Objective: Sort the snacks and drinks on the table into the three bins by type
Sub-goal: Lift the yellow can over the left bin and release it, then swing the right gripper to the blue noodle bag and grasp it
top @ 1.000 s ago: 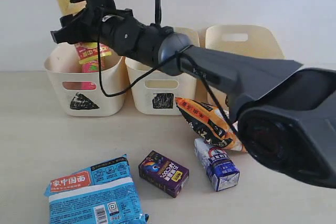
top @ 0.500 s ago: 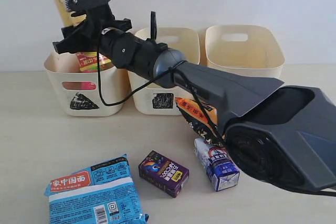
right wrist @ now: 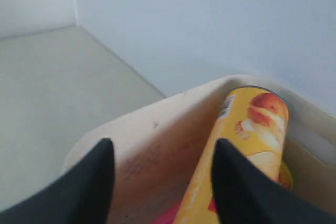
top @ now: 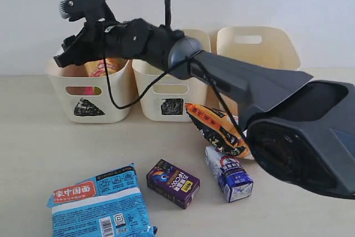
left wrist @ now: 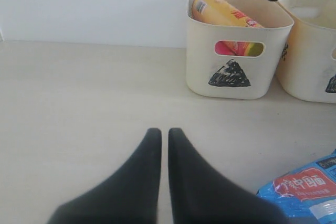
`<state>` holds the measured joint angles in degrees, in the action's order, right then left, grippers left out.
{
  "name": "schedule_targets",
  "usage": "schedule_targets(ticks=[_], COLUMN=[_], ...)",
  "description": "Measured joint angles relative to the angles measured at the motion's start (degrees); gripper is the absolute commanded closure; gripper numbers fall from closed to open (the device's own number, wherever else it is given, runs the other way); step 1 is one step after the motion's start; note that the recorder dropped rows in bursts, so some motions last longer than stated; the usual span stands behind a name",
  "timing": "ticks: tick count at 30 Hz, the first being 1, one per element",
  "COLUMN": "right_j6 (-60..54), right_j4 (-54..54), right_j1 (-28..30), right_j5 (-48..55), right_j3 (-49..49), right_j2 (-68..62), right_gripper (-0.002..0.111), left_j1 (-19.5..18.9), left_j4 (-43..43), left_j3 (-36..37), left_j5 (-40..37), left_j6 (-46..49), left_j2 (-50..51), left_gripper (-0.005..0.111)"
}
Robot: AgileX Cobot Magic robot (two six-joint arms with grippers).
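My right gripper [top: 66, 54] [right wrist: 163, 145] hovers open over the triangle bin [top: 89, 106] [left wrist: 239, 56], reaching across from the right. The orange chip tube [top: 105, 66] [right wrist: 252, 129] [left wrist: 220, 11] lies tilted inside that bin, free of the fingers. Pink of the other tube [top: 83, 90] [left wrist: 233, 48] shows through the handle slot. On the table [top: 33, 154] lie the blue-white packet [top: 97, 203] [left wrist: 310, 187], the dark purple carton [top: 173, 182], the white and blue carton [top: 230, 173] and the orange-black bag [top: 216, 129]. My left gripper [left wrist: 164, 132] is shut and empty, well above bare table.
The square bin [top: 166, 101] stands beside the triangle bin, and a third bin [top: 258, 45] sits at the back right with its mark hidden. The right arm's dark body [top: 288, 109] spans the right half of the exterior view. A white wall backs the bins.
The orange tube, held high above the triangle bin a second ago, has come down into it. The right gripper has let go of it and stands open just above.
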<state>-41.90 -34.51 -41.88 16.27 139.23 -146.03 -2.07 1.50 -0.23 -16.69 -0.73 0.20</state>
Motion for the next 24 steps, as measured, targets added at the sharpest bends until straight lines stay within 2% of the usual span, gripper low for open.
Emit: schedule_targets(ticks=[1, 4, 13, 16, 24], right_j6=[0.0, 0.0, 1.66, 3.77, 14.04], right_j4=[1.58, 5.25, 9.94, 10.58, 17.36], right_j1=[0.0, 0.0, 0.05, 0.05, 0.05], right_j5=[4.38, 18.56, 46.12, 51.73, 53.44], right_j3=[0.0, 0.0, 0.0, 0.0, -3.97], right_j2=[1.16, 5.81, 9.7, 10.05, 12.77], right_gripper=[0.108, 0.109, 0.109, 0.109, 0.109], left_j1=[0.0, 0.0, 0.0, 0.0, 0.0], left_j4=[0.0, 0.0, 0.0, 0.0, 0.0], left_j3=[0.0, 0.0, 0.0, 0.0, 0.0], left_j5=[0.0, 0.0, 0.0, 0.0, 0.0], left_j6=[0.0, 0.0, 0.0, 0.0, 0.0], left_j2=[0.0, 0.0, 0.0, 0.0, 0.0], left_gripper=[0.103, 0.103, 0.103, 0.103, 0.103])
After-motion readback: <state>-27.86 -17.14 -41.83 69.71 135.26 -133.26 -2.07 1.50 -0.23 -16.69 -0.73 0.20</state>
